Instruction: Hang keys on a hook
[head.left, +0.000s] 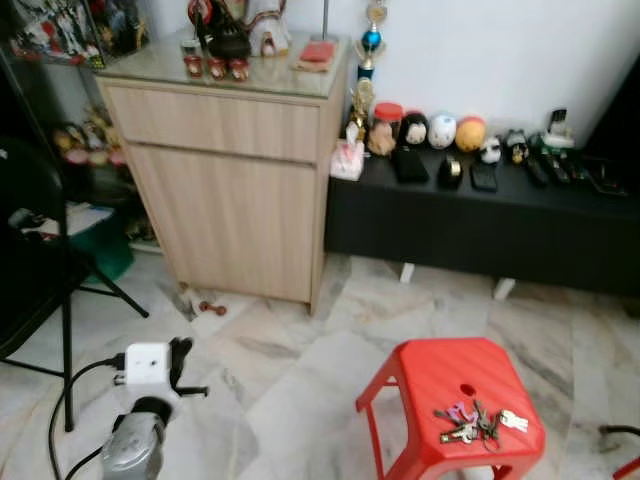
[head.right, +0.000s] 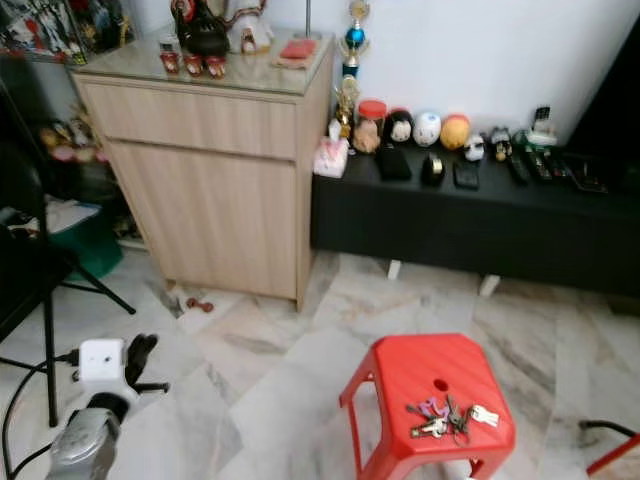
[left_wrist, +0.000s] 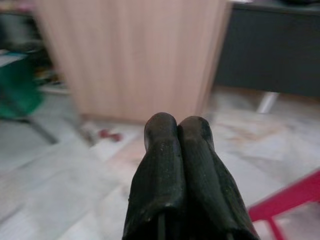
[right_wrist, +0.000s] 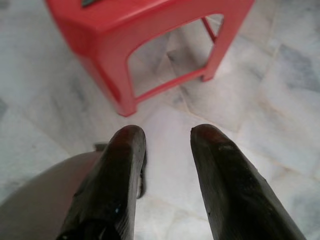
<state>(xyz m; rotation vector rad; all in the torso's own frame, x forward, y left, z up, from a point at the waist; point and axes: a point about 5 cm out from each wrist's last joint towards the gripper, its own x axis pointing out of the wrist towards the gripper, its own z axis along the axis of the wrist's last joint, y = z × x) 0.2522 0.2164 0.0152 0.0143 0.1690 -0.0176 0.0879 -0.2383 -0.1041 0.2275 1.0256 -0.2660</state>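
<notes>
The keys (head.left: 478, 422) lie on the red stool (head.left: 430, 372), which stands on the marble floor (head.left: 290, 360) before a wooden cabinet (head.left: 235, 190) and a black bench (head.left: 480, 225). The left gripper (left_wrist: 179, 131) is pressed closed and empty, low beside the cabinet. The right gripper (right_wrist: 165, 142) is spread open, holds nothing, above the floor near the stool.

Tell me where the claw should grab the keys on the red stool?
Probably at the middle of the keys, where the bunch seems to join. They lie flat and spread on the red stool, near its front right corner, so come straight down from above. The open right claw is closer.
</notes>
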